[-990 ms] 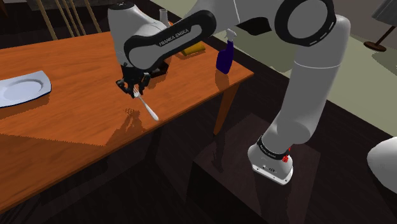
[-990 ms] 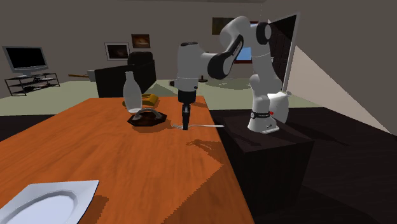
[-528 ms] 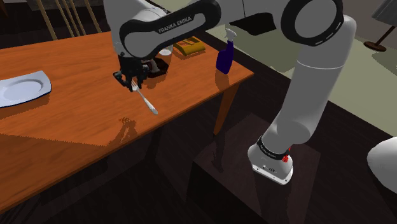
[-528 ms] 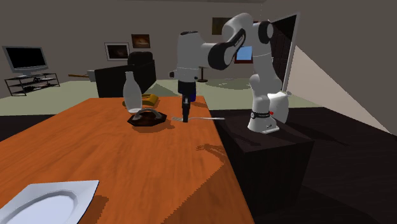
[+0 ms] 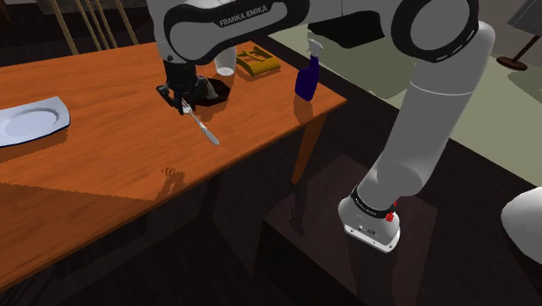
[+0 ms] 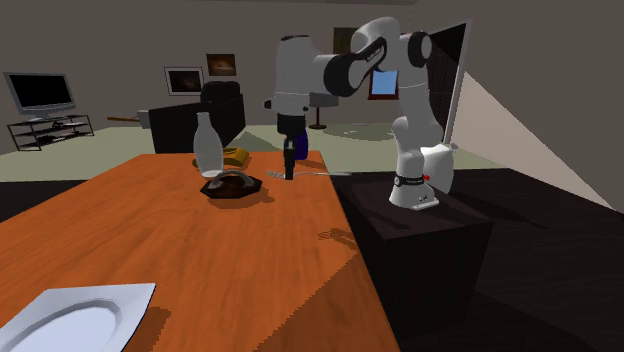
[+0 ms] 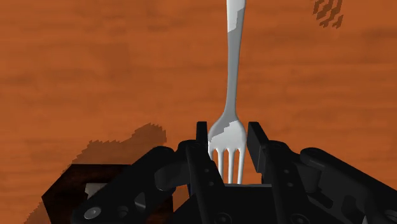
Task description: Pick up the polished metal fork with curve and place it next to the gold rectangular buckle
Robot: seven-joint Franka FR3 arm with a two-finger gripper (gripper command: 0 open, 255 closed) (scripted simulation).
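My gripper [image 5: 184, 103] is shut on the tine end of a silver metal fork [image 5: 202, 128], which hangs in the air above the orange wooden table [image 5: 104, 87]. From the side the fork [image 6: 320, 173] lies level, its handle sticking out from the gripper [image 6: 289, 172] past the table edge. In the wrist view the fingers [image 7: 202, 137] clasp the fork [image 7: 233, 83] at its tines. The gold rectangular buckle [image 5: 259, 63] lies flat near the table's far corner, beyond the gripper; it also shows behind a white bottle as a yellow patch [image 6: 237, 155].
A dark lumpy object [image 5: 211, 90] sits on the table right beside the gripper. A white bottle [image 6: 207, 145] stands behind it. A blue spray bottle [image 5: 307, 75] stands near the table corner. A pale plate [image 5: 30, 120] lies far toward the shoulder view's left.
The gripper has risen with the fork. The fork's shadow has drifted away from it.
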